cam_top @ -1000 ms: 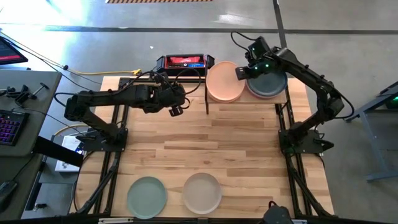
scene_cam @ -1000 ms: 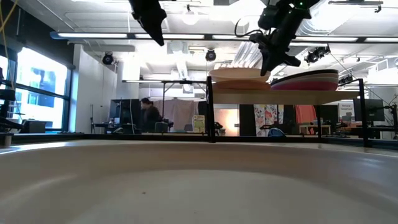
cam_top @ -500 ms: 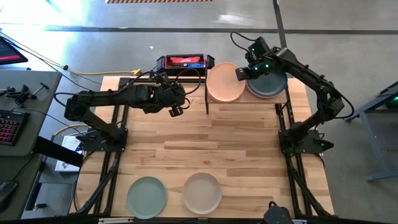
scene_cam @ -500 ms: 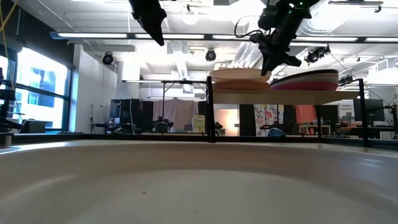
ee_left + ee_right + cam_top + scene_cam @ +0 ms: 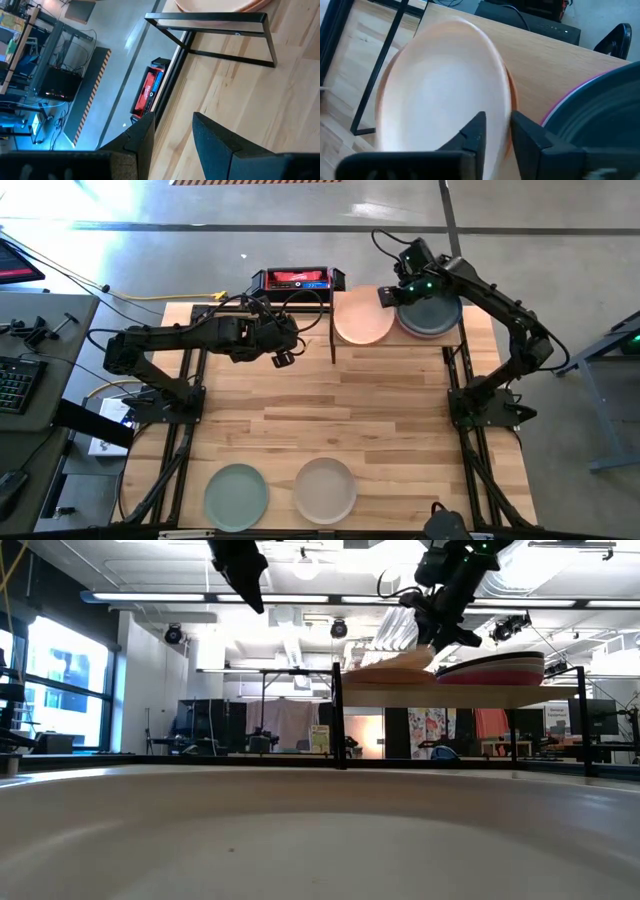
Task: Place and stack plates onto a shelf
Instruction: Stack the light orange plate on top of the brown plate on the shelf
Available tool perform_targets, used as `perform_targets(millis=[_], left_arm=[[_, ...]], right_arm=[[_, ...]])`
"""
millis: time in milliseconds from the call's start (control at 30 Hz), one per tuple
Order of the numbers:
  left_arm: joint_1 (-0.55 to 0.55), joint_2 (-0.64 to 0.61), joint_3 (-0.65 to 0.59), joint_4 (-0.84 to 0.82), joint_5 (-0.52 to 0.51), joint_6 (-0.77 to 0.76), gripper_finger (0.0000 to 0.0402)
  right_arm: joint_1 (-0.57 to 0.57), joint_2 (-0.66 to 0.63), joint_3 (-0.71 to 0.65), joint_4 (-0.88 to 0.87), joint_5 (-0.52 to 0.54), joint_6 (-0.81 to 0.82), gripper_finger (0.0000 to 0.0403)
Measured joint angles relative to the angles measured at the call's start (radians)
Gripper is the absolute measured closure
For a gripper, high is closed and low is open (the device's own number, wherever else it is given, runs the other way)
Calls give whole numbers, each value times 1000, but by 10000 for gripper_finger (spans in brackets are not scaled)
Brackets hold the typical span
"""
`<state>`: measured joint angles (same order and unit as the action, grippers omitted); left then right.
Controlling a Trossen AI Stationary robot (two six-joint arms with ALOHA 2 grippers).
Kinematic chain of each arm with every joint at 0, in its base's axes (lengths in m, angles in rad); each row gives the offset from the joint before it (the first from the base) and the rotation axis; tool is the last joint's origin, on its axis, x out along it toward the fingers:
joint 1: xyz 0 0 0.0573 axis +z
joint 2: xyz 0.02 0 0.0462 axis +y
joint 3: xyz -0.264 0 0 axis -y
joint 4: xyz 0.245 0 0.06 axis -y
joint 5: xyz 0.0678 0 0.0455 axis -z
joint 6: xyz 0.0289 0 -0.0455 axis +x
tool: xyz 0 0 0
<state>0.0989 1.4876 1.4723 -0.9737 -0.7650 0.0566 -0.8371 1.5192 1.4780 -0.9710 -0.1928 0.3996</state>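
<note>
While the right gripper (image 5: 385, 297) hangs over the shelf (image 5: 398, 340) in the upper right of the high view, the relation that counts is the one between it and the pale plate (image 5: 363, 320). The plate lies to the picture's left of the gripper, which stands at the rim nearest the charcoal plate (image 5: 435, 315). Being round, the plate has no long axis; its tilt is what matters, and the right arm is plainly the nearer one.

From above, the pale plate looks flat and well seated on the left half of the shelf. The low view tells otherwise: the plate (image 5: 395, 668) slopes, its edge under the gripper (image 5: 440, 635) higher than the far edge. The right wrist view adds that the plate (image 5: 440, 85) sits on a peach plate (image 5: 510, 102), whose edge peeps out beside the gripper (image 5: 497, 125). Whether this pincer clamps the rim or stands free of it, I cannot tell.

The left gripper (image 5: 283, 358) waits above the table, left of the shelf, its fingers (image 5: 142, 135) apart around nothing. A sage green plate (image 5: 236, 496) and a beige-grey plate (image 5: 325, 489) lie at the lower edge of the high view, yet to be stacked.
</note>
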Motion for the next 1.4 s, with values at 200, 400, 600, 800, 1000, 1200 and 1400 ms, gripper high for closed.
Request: perform_targets(millis=[200,400,600,800,1000,1200,1400], left_arm=[[0,0,0,0,0,0,277],[0,0,0,0,0,0,277],[0,0,0,-1,0,0,277],[0,0,0,-1,0,0,277],[0,0,0,-1,0,0,277],[0,0,0,-1,0,0,277],[0,0,0,-1,0,0,277]], right_arm=[[0,0,0,4,-1,0,323],[-1,0,0,5,-82,-13,323],[48,0,0,-24,-235,-16,323],[193,0,0,-83,-255,-39,323],[294,0,0,-81,-192,-3,323],[331,0,-6,-95,-126,51,323],[336,0,-49,-100,-95,89,323]])
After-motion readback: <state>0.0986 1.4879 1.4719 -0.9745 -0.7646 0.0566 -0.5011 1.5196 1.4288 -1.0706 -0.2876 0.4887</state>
